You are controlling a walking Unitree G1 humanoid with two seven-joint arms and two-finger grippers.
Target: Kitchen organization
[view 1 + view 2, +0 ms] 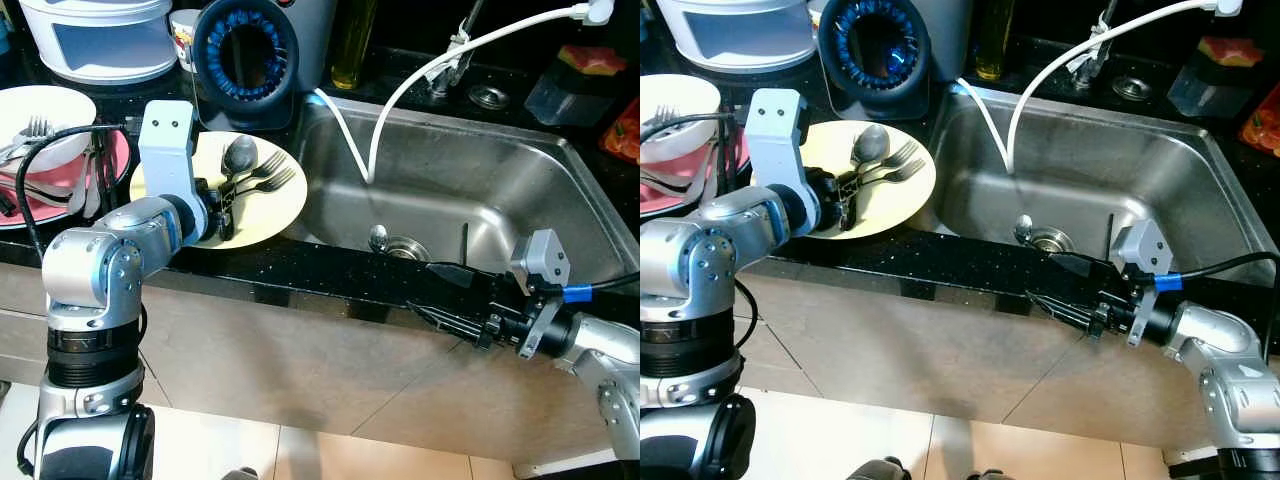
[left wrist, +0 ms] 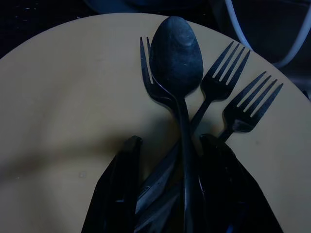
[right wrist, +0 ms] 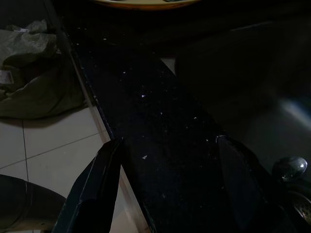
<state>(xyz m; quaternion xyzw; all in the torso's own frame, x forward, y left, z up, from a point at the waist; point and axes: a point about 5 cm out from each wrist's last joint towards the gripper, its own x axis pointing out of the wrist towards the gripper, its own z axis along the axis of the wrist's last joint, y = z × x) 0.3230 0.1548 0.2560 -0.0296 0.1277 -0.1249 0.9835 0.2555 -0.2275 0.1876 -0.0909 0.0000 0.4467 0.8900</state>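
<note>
Meanwhile lay bunched on the yellow plate (image 1: 270,215), cutlery (image 2: 184,87) handles between the left gripper's (image 2: 170,160) narrowly parted fingers (image 2: 121,179), heads toward twelve o'clock.

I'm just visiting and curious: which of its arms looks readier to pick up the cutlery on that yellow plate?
The left. Its left gripper already sits over the yellow plate, fingers straddling the handles of the spoon and forks. The right gripper is open at the counter edge by the sink.

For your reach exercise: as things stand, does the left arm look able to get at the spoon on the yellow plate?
Probably yes. The left gripper is open on the yellow plate, its fingers either side of the spoon handle, with fork handles bunched there too.
</note>
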